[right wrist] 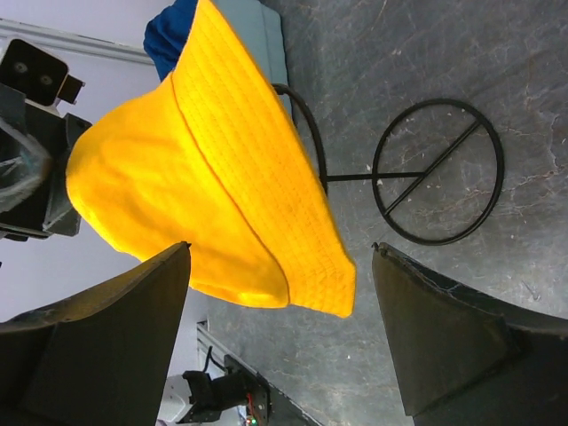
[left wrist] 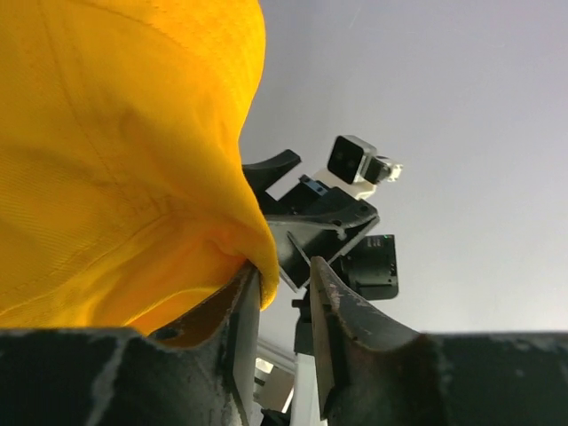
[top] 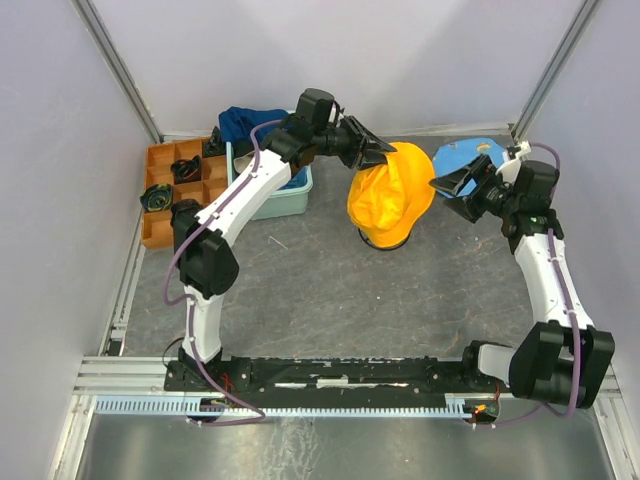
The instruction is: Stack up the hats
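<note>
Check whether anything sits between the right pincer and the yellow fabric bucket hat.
Nothing visible does. The open right pincer faces the yellow fabric bucket hat on its thin black wire stand, with bare space between. The left pincer is at the hat's far side, outside that gap.

You face plain pale walls closing three sides of a mottled grey counter, with metal rails along its near edge; light falls evenly.

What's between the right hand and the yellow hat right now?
Nothing: the top view shows only bare table between the open right hand and the yellow hat on its stand.
</note>
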